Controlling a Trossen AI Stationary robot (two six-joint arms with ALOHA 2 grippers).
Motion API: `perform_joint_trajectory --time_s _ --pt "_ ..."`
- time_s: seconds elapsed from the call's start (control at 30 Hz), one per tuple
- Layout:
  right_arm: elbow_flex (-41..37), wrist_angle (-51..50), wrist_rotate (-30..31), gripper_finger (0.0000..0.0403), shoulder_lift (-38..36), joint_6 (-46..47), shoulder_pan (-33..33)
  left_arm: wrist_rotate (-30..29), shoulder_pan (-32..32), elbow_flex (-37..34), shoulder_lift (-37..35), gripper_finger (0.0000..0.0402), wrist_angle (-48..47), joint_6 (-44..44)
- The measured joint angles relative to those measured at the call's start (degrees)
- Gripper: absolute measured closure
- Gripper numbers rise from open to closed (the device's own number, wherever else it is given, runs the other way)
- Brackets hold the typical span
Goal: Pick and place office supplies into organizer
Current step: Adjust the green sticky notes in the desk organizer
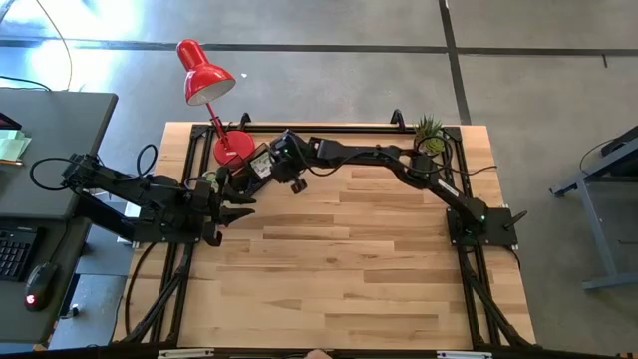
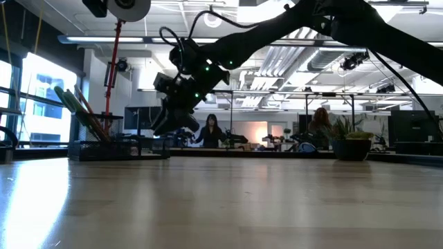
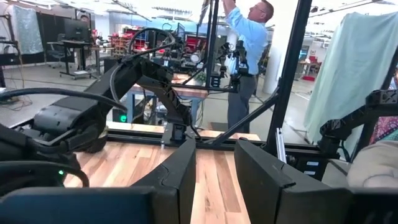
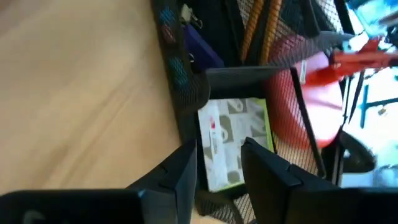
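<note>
We see the right claw (image 4: 217, 165) over the organizer (image 1: 254, 165) near the table's far left corner, just beside the red lamp's base (image 1: 231, 146) — fingers apart and empty, straddling the sticky-note pad (image 4: 233, 140), which lies flat in one mesh compartment. We judge it has already let go and is drawing away. Orange pencils (image 4: 261, 28) and a purple piece (image 4: 202, 50) sit in neighbouring compartments. The left claw (image 1: 234, 207) waits near the table's left edge — fingers apart, holding nothing.
</note>
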Motion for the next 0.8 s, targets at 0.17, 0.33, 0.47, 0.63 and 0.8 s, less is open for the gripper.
perform_joint_trajectory --time_s 0.17,0.33,0.47,0.63,0.8 --pt "7.2 -5.9 -0.5 0.0286 -0.8 6.0 0.8 -4.4 0.0 0.0 0.0 0.0305 -1.9 0.0" --pt "14.2 -17.4 -1.9 0.0286 -3.0 12.0 1.1 -10.2 -0.1 0.0 0.0 0.0305 -4.9 -0.3" --pt "7.2 -25.2 -1.1 0.0286 -10.2 16.5 -0.2 -13.6 -0.2 1.5 0.4 0.0305 -11.5 -1.7" --pt "2.4 -36.8 1.0 0.0286 -15.2 22.2 -1.8 -22.4 -0.1 6.0 5.4 0.0305 -22.5 -3.6" --pt "-1.5 -41.2 7.9 0.0286 -17.6 24.1 -3.0 -24.9 -0.1 11.1 15.6 0.0305 -28.3 -4.7"
